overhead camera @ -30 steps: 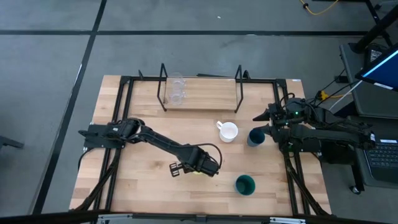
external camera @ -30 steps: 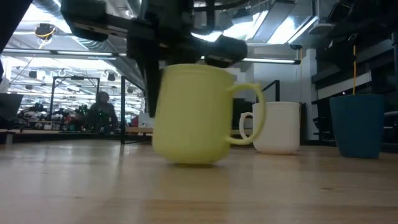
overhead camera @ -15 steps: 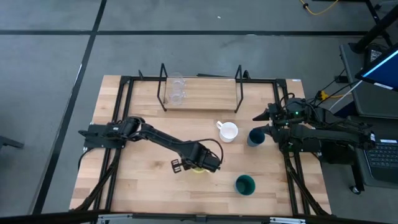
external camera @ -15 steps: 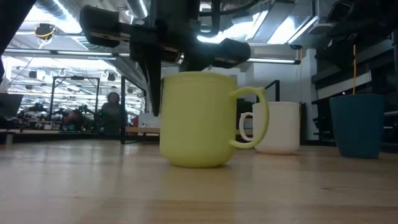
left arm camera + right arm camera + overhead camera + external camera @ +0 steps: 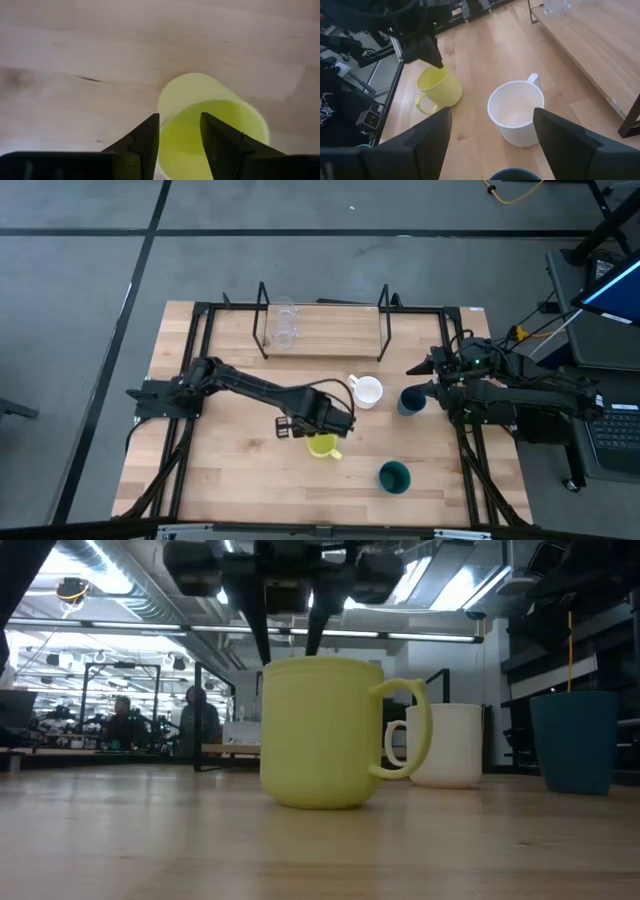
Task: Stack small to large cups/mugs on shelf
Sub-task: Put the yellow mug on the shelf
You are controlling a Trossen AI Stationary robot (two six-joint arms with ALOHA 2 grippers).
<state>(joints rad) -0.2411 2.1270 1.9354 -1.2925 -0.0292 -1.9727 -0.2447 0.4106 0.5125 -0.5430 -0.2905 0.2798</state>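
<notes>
The left gripper (image 5: 179, 132) is hovering just above the yellow mug (image 5: 210, 125) with its two dark fingers (image 5: 142, 137) parted and released, one over the mug's rim and one over its hollow; they are gripping nothing. In the low view the finger tips are hanging right at the rim, and I cannot tell whether they are touching it. The mug is standing upright on the wooden tabletop (image 5: 230, 470), just below the centre of the high frame, handle pointing toward the lower right; its inside is showing only yellow wall.

The right gripper (image 5: 490, 135) is waiting at the right of the high frame with its fingers spread wide, looking over the white mug (image 5: 515, 117), which is standing upright and showing only a bare white bottom. The dark blue cup (image 5: 411, 401) is sitting just right of the white mug, close in front of the right gripper. The dark green cup (image 5: 393, 476) is standing alone toward the lower right of the table, well apart from the others, its mouth facing up.

The shelf (image 5: 330, 335) is lying across the upper middle of the high frame, a black wire frame at each end. The two clear glass cups (image 5: 285, 325) are sitting at its left end, just inside the left wire frame, one behind the other and close together. The rest of the board is bare.
</notes>
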